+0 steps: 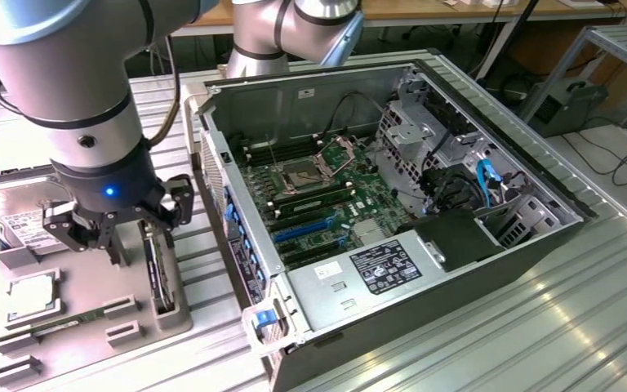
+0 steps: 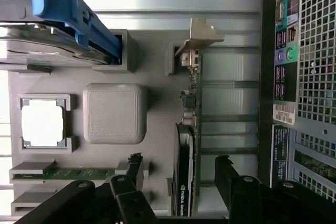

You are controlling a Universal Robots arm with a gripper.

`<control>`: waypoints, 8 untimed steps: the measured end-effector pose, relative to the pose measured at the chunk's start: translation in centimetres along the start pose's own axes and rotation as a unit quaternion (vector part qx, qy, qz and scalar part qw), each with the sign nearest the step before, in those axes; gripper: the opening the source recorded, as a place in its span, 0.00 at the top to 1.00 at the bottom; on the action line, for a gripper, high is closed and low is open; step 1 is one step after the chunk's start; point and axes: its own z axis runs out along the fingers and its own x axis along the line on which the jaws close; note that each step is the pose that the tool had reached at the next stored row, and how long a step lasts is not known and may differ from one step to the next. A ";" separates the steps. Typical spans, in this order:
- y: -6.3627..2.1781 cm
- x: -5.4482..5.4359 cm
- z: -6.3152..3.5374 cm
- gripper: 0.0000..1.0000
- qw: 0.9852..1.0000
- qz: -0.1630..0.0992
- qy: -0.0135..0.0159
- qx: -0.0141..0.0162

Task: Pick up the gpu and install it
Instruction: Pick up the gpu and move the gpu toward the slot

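The gpu stands on its edge in a slot of the grey parts tray. Its green board and black cooler run lengthwise, and the silver bracket sits at the far end. My gripper is open just above it, one black finger on each side of the card and neither touching it. In the exterior view the gripper hangs over the tray on that view's left, with the gpu below it as a thin dark slab.
The open computer case lies on the exterior view's right of the tray, its motherboard showing blue slots. The tray also holds a hard drive, a processor and a RAM stick. The case's rear panel is close beside the gpu.
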 end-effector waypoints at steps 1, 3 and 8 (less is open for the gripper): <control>0.00 0.0 0.17 0.34 1.000 0.000 0.000 0.000; -0.01 0.0 0.54 0.34 1.000 0.000 0.000 0.000; -0.01 0.0 0.70 0.34 1.000 0.000 0.000 0.000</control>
